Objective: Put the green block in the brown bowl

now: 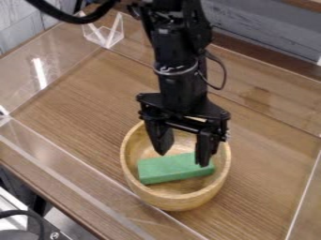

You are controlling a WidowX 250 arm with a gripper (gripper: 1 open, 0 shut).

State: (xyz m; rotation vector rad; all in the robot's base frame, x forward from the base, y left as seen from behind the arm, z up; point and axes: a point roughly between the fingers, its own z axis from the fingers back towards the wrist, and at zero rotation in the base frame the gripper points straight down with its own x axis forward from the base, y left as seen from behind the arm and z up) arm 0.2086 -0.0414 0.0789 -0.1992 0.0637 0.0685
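The green block (172, 169) lies flat on the bottom of the brown bowl (138, 141), a round light wooden bowl near the table's front. My gripper (183, 153) hangs just above the block, pointing almost straight down, open wide with one black finger (160, 139) on the left and the other on the right. Nothing is between the fingers; the block rests free below them.
The bowl stands on a wood-grain table (88, 94) enclosed by clear plastic walls (51, 56). A clear triangular stand (107, 33) sits at the back left. The black arm (175, 47) rises over the table's middle.
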